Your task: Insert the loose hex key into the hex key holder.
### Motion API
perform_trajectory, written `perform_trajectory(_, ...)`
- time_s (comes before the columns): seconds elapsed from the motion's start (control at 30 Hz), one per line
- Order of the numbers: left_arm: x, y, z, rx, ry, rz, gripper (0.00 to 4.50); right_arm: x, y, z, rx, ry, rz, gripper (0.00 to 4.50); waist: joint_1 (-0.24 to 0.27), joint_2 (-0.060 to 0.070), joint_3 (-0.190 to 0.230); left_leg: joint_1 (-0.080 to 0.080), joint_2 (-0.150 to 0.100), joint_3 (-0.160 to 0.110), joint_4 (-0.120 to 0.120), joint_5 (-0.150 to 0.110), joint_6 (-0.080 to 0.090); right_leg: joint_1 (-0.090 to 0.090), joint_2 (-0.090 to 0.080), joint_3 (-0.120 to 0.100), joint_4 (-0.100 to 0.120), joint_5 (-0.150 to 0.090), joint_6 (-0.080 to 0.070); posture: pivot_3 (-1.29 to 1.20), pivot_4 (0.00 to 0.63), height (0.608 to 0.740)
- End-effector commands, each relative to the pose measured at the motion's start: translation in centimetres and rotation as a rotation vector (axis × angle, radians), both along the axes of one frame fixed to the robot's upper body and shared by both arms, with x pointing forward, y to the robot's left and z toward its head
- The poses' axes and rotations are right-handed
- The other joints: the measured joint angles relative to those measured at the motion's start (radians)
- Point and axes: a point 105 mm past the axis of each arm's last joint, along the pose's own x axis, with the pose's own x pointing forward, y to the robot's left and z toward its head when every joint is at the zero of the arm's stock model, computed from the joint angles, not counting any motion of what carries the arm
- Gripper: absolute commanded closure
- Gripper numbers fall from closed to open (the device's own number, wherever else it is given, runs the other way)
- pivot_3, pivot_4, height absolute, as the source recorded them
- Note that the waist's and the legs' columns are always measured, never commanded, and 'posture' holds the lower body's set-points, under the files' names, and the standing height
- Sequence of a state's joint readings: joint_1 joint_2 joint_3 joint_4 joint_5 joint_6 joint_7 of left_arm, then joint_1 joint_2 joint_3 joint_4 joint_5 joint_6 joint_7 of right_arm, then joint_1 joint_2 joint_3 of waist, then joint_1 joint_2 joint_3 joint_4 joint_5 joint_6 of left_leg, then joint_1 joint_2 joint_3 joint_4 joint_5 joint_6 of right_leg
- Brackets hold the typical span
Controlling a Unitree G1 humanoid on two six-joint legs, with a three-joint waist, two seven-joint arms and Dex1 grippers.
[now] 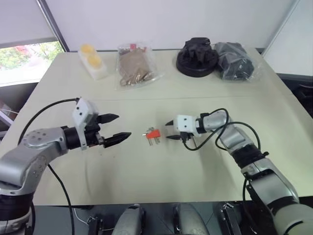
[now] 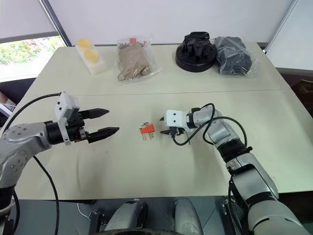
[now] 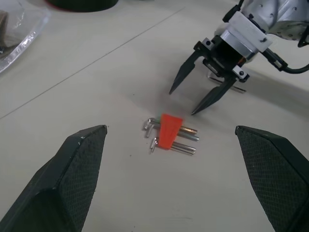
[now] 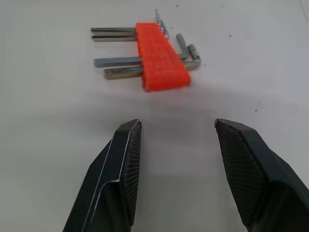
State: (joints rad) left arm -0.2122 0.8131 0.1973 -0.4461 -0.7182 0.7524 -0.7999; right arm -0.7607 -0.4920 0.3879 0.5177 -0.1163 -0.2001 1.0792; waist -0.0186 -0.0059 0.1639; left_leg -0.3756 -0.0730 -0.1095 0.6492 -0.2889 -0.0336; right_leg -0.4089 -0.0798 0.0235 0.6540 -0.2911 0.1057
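Lying mid-bench, the small red-orange plastic holder w/ short silver keys [image 1: 153, 133] sits btwn both tools, long axis in line with them. Right tool [image 1: 170, 130] nearer, half-open, empty; left tool [image 1: 119, 127] wide open, empty. Loose key: can't tell.

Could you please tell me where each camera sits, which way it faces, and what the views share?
Head views: look forward and down over the table; both arms show, with the red holder between them.
Left wrist view: looks along the open left gripper at the holder and the right gripper.
Right wrist view: looks along its open fingers at the holder.
All share the holder.
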Motion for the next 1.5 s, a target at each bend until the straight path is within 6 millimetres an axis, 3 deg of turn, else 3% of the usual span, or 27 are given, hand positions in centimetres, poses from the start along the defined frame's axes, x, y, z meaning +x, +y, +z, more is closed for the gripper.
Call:
perform_trajectory(0.03, -0.4, 0.1, 1.1, 0.009, -0.053, 0.002, 0.04, -0.2, 1.1, 0.2, 0.017, -0.002, 0.04, 2.0, -0.001, 0.0, 0.0, 0.0, 0.0, 0.0, 0.0, 0.0, 0.0, 0.0, 0.0, 0.0, 0.0, 0.0, 0.0, 0.0, 0.15, 0.74)
perform_trajectory(0.7, -0.9, 0.0, 0.6, 0.031, -0.058, 0.001, 0.04, -1.3, 3.6, -0.2, 0.035, 0.051, 0.11, 2.0, -0.001, 0.0, 0.0, 0.0, 0.0, 0.0, 0.0, 0.0, 0.0, 0.0, 0.0, 0.0, 0.0, 0.0, 0.0, 0.0, 0.15, 0.74)
perform_trajectory(1.03, -0.9, -0.4, 0.3, 0.02, -0.058, -0.009, 0.04, -0.4, 3.1, -0.5, 0.066, 0.119, 0.058, 2.0, -0.002, 0.0, 0.0, 0.0, 0.0, 0.0, 0.0, 0.0, 0.0, 0.0, 0.0, 0.0, 0.0, 0.0, 0.0, 0.0, 0.15, 0.74)
perform_trajectory(1.5, -0.7, -0.7, 0.1, 0.012, -0.078, 0.005, 0.04, 1.0, 3.5, -1.6, -0.029, 0.238, 0.066, 2.0, -0.008, 0.0, 0.0, 0.001, 0.0, 0.0, 0.0, 0.0, 0.0, 0.0, 0.0, 0.0, 0.001, 0.0, -0.001, 0.0, 0.15, 0.74)
